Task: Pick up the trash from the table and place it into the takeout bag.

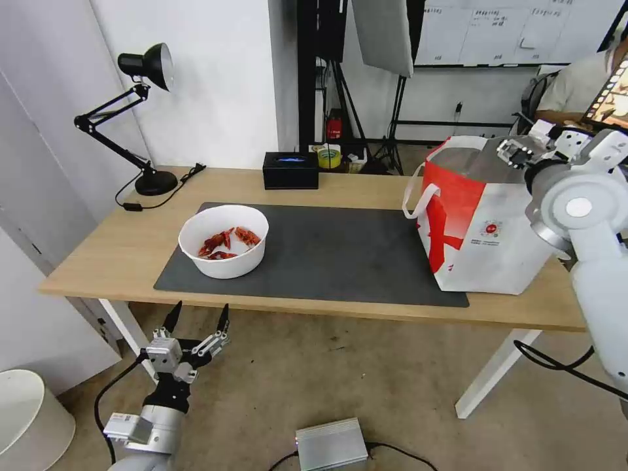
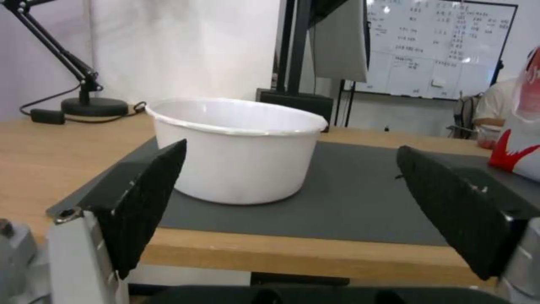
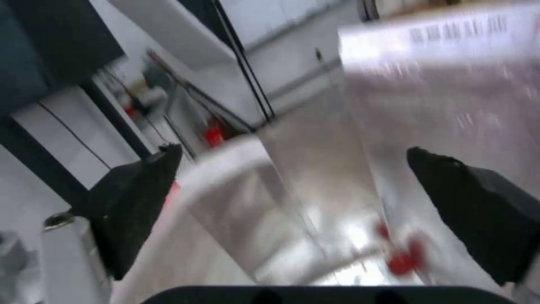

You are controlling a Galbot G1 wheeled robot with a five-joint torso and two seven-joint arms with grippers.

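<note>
1. While the right end effector [image 1: 523, 152] hovers spread over the takeout bag [image 1: 484, 235], red bits glimpsed on the foil lining [image 3: 315, 169] suggest some trash is already inside.
2. One white bowl [image 1: 224, 241] of crayfish shells [image 1: 226, 242] sits on the grey mat [image 1: 340, 255] on the counter [image 1: 118, 255]; it looks like the last piece left.
3. Below the counter's near edge, facing the bowl, the left end effector [image 1: 199, 320] is spread and empty.

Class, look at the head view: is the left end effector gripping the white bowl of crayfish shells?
No: the left end effector hangs open below the table edge, apart from the white bowl on the mat.
</note>
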